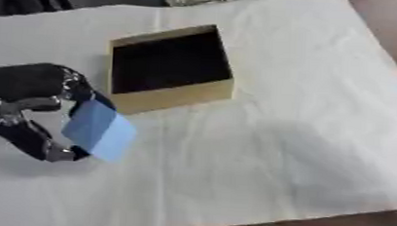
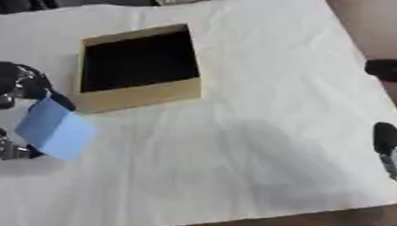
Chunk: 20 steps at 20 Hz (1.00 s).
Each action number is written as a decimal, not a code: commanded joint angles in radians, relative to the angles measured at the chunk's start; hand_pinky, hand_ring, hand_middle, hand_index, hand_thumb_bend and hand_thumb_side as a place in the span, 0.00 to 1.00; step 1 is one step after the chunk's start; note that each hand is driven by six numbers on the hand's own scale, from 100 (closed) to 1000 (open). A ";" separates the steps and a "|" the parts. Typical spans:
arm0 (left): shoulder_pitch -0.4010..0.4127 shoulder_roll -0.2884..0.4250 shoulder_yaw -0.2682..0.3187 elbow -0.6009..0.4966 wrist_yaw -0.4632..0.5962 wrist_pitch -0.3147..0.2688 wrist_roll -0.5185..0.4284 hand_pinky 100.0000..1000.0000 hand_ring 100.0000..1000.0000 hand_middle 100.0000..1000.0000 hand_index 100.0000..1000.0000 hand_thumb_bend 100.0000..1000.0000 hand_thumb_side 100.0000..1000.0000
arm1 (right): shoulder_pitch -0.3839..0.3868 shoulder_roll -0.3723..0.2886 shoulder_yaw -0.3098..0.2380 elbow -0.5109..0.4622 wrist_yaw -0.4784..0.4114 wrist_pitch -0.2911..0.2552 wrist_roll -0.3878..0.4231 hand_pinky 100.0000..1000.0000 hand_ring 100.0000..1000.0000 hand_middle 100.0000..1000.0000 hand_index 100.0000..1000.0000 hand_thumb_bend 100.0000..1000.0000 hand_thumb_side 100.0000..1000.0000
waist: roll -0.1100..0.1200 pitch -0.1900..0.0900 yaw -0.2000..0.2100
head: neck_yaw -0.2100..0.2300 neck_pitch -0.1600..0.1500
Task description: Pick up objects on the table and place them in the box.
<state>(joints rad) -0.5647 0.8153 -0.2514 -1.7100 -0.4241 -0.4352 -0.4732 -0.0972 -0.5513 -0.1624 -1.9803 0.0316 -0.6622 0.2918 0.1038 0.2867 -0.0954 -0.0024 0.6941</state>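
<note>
Black fingers (image 1: 32,143) of the robot's left hand (image 1: 28,103) curl round a light-blue cube-shaped block (image 1: 100,129), with the thumb side above and the fingers beneath, so that the block is pinched at its left edge and held tilted above the desk (image 1: 302,154), its free corner pointing toward the desk's near edge. The block hangs near the left edge of the desk, just beside the near left corner of an open, rectangular, tan cardboard box (image 1: 172,67) with a dark inside; whether block and box touch cannot be told. The box stands on the far half of the desk, left of its middle, turned slightly askew to the desk's edges, and nothing can be made out within it. A white cloth with soft creases covers most of the desk, and a soft shadow lies on it below the hand. At the right edge of the desk, toward the near corner, the right hand (image 2: 392,147) shows only in the right eye view as a dark rounded tip with a silver part; whether its fingers are released or clenched cannot be told. Brown desktop shows past the cloth's right and near edges.
</note>
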 commanded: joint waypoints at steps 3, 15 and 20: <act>-0.100 0.007 0.058 0.086 0.036 0.058 0.018 0.64 0.45 0.25 0.58 0.01 0.34 | -0.015 -0.024 0.014 -0.020 -0.022 -0.005 0.022 0.85 0.85 0.77 0.86 0.00 0.35 | -0.002 -0.024 -0.021 | 0.002 -0.007; -0.283 -0.159 0.059 0.356 -0.115 0.211 0.039 0.66 0.48 0.31 0.63 0.04 0.35 | -0.060 -0.030 0.055 -0.020 -0.090 -0.025 0.082 0.85 0.85 0.76 0.85 0.00 0.35 | 0.008 -0.022 -0.111 | 0.042 -0.027; -0.327 -0.240 0.069 0.580 -0.288 0.178 0.120 0.68 0.51 0.39 0.66 0.08 0.35 | -0.073 -0.026 0.059 -0.020 -0.112 -0.027 0.100 0.85 0.85 0.76 0.85 0.00 0.35 | 0.010 -0.017 -0.136 | 0.052 -0.033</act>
<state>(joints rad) -0.8700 0.5779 -0.2024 -1.1793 -0.6638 -0.2493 -0.3779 -0.1599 -0.5540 -0.1015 -1.9803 -0.0674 -0.6869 0.3856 0.1181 0.2857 -0.2351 0.0434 0.6728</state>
